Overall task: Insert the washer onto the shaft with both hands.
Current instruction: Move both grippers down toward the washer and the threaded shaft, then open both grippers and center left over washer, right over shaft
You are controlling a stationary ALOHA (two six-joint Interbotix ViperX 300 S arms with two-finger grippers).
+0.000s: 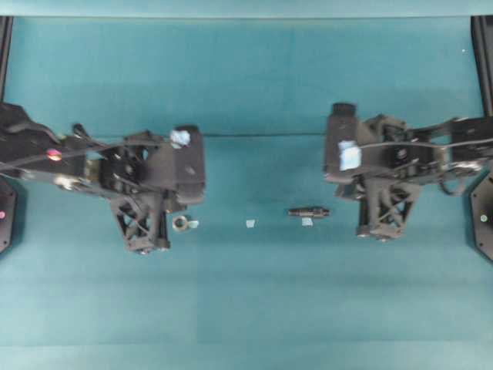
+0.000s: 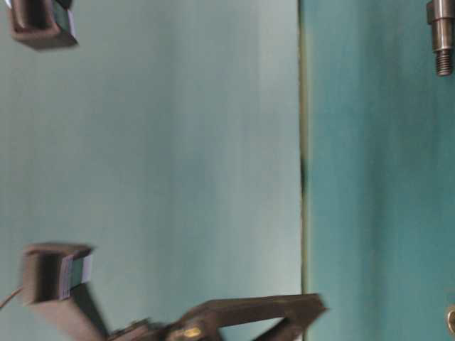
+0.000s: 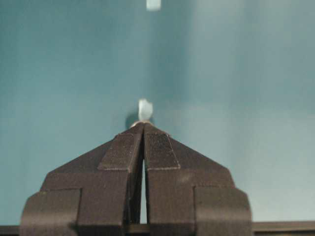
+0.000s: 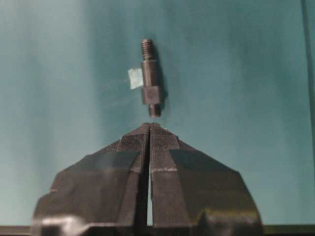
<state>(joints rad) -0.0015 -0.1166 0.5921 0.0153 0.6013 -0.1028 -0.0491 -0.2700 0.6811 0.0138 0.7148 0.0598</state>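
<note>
Pressing together empty, both grippers' jaws: left gripper [image 3: 143, 127] near washer [image 1: 180, 223], right gripper [image 4: 150, 126] before shaft [image 4: 150, 78]

Matt teal table covering [image 1: 246, 308], smooth and cloth-like, without glare. Dull grey metal on the shaft [image 4: 150, 81], threaded at its far end, smooth along the collar. Paler, faintly shiny metal on the washer [image 1: 180, 223]. Matt black plastic on both gripper bodies, with finely ribbed pads [image 4: 160, 142]. Pale-blue paper-like tape scraps [image 1: 250, 223].

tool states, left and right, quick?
Left tool: closed, holding nothing; washer on the table.
Right tool: closed, empty; shaft lies ahead of it.
</note>
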